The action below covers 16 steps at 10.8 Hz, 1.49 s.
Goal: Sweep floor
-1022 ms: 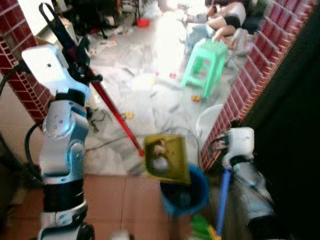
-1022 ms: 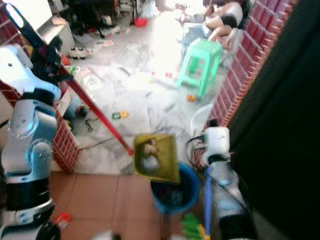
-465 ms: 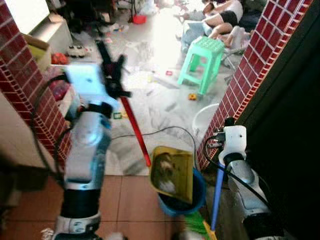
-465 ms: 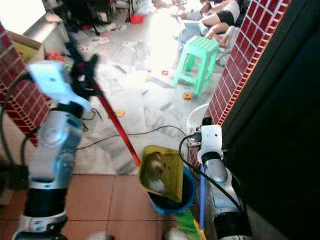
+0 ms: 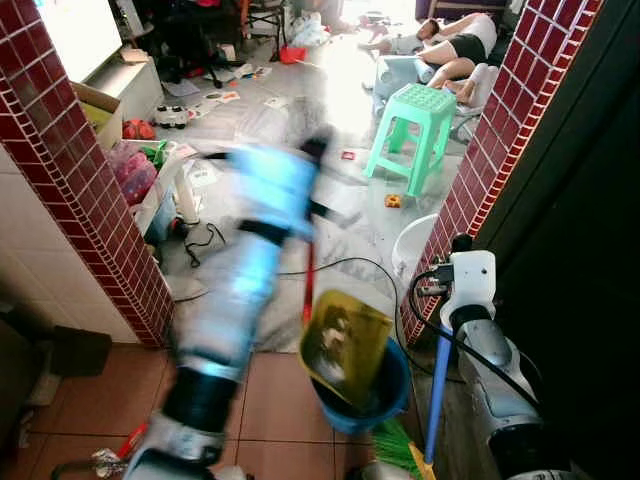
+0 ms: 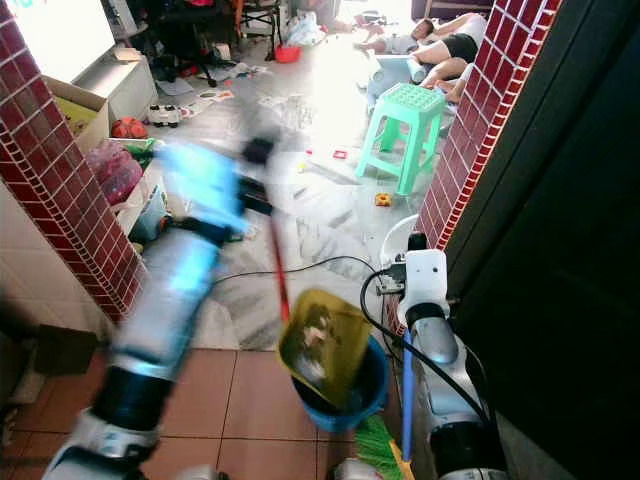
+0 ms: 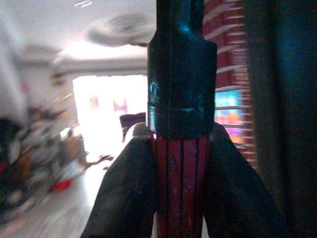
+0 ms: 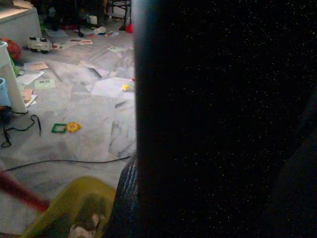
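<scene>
Red ribbed plastic sits clamped between my left gripper's (image 7: pixel 179 163) two black fingers (image 7: pixel 124 193): this is the dustpan handle (image 7: pixel 179 183), with its dark end cap projecting just past the fingertips. My left arm (image 5: pixel 240 300) is smeared by motion blur in the head views, so its exact pose is uncertain. From that grip the handle runs down and toward my right, its long axis slanting steeply to the yellow dustpan (image 5: pixel 345 340) at the lower end. The pan hangs tilted, open face turned toward me, with a clump of pale debris (image 5: pixel 335 345) resting inside it. Its lower edge is directly above the blue bucket (image 5: pixel 385 395), within the rim or touching it; I cannot tell which. In my judgement this is the controlling relation: the pan lies below and to the right of my left gripper, already over the bucket, so emptying it requires tipping the pan further until the debris slides off the edge into the bucket. My right arm (image 5: pixel 480 330) hangs close to the brick wall (image 5: pixel 480 170), just beside the bucket, with the blue broom handle (image 5: pixel 436 390) standing upright along it and green bristles (image 5: pixel 395 450) at the floor. The right wrist view is mostly dark, and I cannot tell whether that gripper is closed on the broom. Beyond, the grey floor (image 5: pixel 300 130) carries scattered papers and small toys around a green stool (image 5: pixel 415 125).
</scene>
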Available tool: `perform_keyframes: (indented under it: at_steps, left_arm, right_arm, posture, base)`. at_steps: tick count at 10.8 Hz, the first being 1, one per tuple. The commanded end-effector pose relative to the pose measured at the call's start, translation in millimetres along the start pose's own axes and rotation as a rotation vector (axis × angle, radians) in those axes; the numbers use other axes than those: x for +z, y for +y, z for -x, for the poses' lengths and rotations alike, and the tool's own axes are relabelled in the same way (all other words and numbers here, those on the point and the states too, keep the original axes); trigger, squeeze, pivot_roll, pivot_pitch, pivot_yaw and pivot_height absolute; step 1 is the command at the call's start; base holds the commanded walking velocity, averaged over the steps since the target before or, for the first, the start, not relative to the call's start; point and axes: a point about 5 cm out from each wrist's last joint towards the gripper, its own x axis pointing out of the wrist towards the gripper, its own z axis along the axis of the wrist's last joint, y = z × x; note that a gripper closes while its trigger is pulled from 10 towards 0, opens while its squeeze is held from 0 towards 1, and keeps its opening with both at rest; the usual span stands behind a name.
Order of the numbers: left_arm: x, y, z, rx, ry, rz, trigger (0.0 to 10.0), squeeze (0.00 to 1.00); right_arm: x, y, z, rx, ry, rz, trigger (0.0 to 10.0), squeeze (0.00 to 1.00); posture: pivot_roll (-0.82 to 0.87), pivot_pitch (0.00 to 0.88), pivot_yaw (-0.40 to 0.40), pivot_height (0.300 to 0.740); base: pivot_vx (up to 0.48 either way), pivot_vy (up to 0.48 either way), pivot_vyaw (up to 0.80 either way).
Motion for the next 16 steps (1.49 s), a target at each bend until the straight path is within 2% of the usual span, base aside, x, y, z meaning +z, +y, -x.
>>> perform_keyframes:
  at_steps: [1, 3, 4, 6, 8, 9, 11, 12, 13, 14, 15, 16]
  left_arm:
    - [11.2, -14.8, -9.1, -0.129, -0.066, -0.126, 10.0, 0.00]
    - [16.0, -54.3, -14.5, -0.352, -0.137, -0.227, 10.0, 0.00]
    - [17.8, -64.1, -15.4, -0.392, -0.162, -0.241, 10.0, 0.00]
    - [18.3, -75.1, -15.5, -0.426, -0.157, -0.195, 10.0, 0.00]
    - [17.2, -69.6, -20.1, -0.373, -0.096, -0.063, 10.0, 0.00]
    - [17.9, -69.6, -20.5, -0.381, -0.085, -0.040, 10.0, 0.00]
    - [30.6, -70.6, -23.1, -0.416, -0.109, -0.105, 10.0, 0.00]
    - [31.9, -72.0, -23.9, -0.432, -0.080, -0.021, 10.0, 0.00]
    - [35.5, -72.8, -24.1, -0.442, -0.101, -0.104, 10.0, 0.00]
    - [37.5, -73.8, -24.0, -0.428, -0.074, -0.033, 10.0, 0.00]
    - [35.0, -73.0, -21.2, -0.448, -0.050, -0.042, 10.0, 0.00]
    - [34.2, -64.4, -22.4, -0.412, -0.065, -0.124, 10.0, 0.00]
  right_arm:
    - [9.5, -2.2, -5.2, -0.013, -0.041, -0.002, 10.0, 0.00]
    - [12.0, -2.4, -9.1, -0.011, -0.048, -0.001, 10.0, 0.00]
    - [13.3, -2.4, -10.9, -0.008, -0.052, 0.001, 10.0, 0.00]
    - [15.0, -1.8, -15.0, -0.004, -0.056, 0.004, 10.0, 0.00]
    - [16.4, 0.7, -18.1, 0.003, -0.061, 0.006, 10.0, 0.00]
    - [16.7, 0.5, -19.1, 0.002, -0.061, 0.006, 10.0, 0.00]
    - [16.4, -0.2, -20.0, -0.001, -0.064, 0.010, 10.0, 0.00]
    - [16.5, -0.4, -20.4, -0.002, -0.065, 0.013, 10.0, 0.00]
    - [16.6, -0.4, -20.5, -0.003, -0.067, 0.014, 10.0, 0.00]
    - [16.3, -0.5, -20.6, -0.004, -0.067, 0.014, 10.0, 0.00]
    - [15.8, -0.2, -20.6, -0.004, -0.066, 0.015, 10.0, 0.00]
    - [15.6, 0.3, -20.6, -0.004, -0.065, 0.014, 10.0, 0.00]
  posture:
    - [-0.03, 0.000, -0.003, 0.740]
    - [-0.02, 0.000, -0.009, 0.740]
    - [-0.02, 0.000, -0.011, 0.740]
    - [-0.02, 0.000, -0.015, 0.740]
    - [-0.02, 0.000, -0.017, 0.740]
    - [-0.02, 0.000, -0.018, 0.740]
    - [-0.02, 0.000, -0.019, 0.740]
    - [-0.02, 0.000, -0.018, 0.740]
    - [-0.02, 0.000, -0.016, 0.740]
    - [-0.02, 0.000, -0.016, 0.740]
    - [-0.02, 0.000, -0.017, 0.740]
    - [-0.02, 0.000, -0.017, 0.740]
  base:
    - [0.000, 0.000, 0.00]
    - [0.000, 0.000, 0.00]
    - [0.000, 0.000, 0.00]
    - [0.000, 0.000, 0.00]
    - [0.000, 0.000, 0.00]
    - [0.000, 0.000, 0.00]
    - [0.000, 0.000, 0.00]
    - [0.000, 0.000, 0.00]
    - [0.000, 0.000, 0.00]
    - [0.000, 0.000, 0.00]
    - [0.000, 0.000, 0.00]
    - [0.000, 0.000, 0.00]
